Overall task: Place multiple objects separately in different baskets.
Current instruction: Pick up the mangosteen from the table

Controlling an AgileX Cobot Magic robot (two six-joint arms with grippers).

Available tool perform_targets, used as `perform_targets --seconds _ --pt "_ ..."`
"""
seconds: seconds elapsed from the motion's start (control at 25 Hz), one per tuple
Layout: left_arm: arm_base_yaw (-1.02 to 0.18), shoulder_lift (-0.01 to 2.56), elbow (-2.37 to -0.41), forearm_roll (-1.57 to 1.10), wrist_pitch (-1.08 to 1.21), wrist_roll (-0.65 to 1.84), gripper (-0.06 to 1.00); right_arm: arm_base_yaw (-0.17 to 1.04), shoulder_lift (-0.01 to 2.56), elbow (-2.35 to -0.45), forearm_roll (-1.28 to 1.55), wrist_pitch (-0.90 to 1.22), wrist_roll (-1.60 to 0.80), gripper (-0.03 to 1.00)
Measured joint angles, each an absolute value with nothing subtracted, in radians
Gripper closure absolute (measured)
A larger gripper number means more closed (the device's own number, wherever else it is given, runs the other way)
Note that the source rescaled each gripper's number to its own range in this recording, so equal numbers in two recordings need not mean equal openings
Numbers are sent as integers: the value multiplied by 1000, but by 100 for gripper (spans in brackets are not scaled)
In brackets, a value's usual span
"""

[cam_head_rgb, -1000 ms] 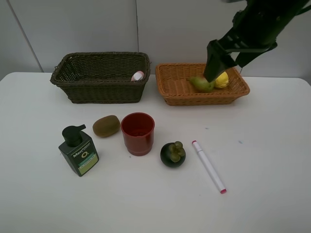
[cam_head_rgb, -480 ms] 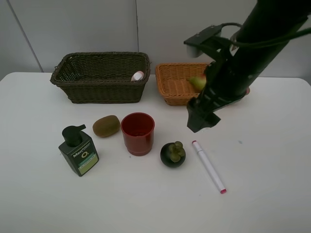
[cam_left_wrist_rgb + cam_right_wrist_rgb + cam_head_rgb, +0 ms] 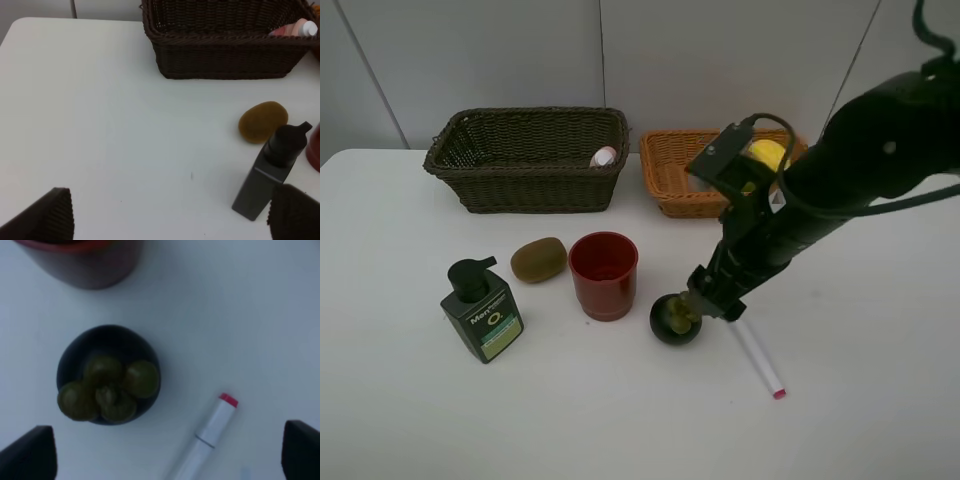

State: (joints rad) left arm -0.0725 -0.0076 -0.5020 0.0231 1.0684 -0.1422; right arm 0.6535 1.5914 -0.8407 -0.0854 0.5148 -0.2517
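Note:
My right gripper (image 3: 703, 298) is open and empty, low over the dark mangosteen (image 3: 673, 321) on the table. In the right wrist view the mangosteen (image 3: 107, 375) lies just ahead of the open gripper (image 3: 165, 455), with the white-pink marker (image 3: 210, 435) beside it. The lemon (image 3: 766, 154) lies in the orange-tan basket (image 3: 670, 175); the pear is hidden behind my arm. The pink bottle (image 3: 604, 156) lies in the dark basket (image 3: 525, 160). The kiwi (image 3: 538, 259), red cup (image 3: 603, 274), pump bottle (image 3: 482, 310) and marker (image 3: 760, 362) are on the table. My left gripper (image 3: 170, 220) is open and empty.
In the left wrist view the dark basket (image 3: 225, 50) with the pink bottle (image 3: 295, 27) is far ahead, with the kiwi (image 3: 262, 121) and pump bottle (image 3: 272, 172) nearer. The red cup (image 3: 85, 260) stands close beyond the mangosteen. White table, grey wall behind.
My right arm has left the orange-tan basket and come forward and down to just above the mangosteen. The lemon shows again in the basket.

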Motion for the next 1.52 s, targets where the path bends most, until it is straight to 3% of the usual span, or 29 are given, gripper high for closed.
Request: perform_targets --seconds 0.48,1.52 --pt "-73 -8 -502 23 1068 -142 -6 763 1746 -835 -70 395 -254 -1" --pt "-73 -8 -502 23 1068 -142 -6 770 1819 -835 -64 326 -254 -1"
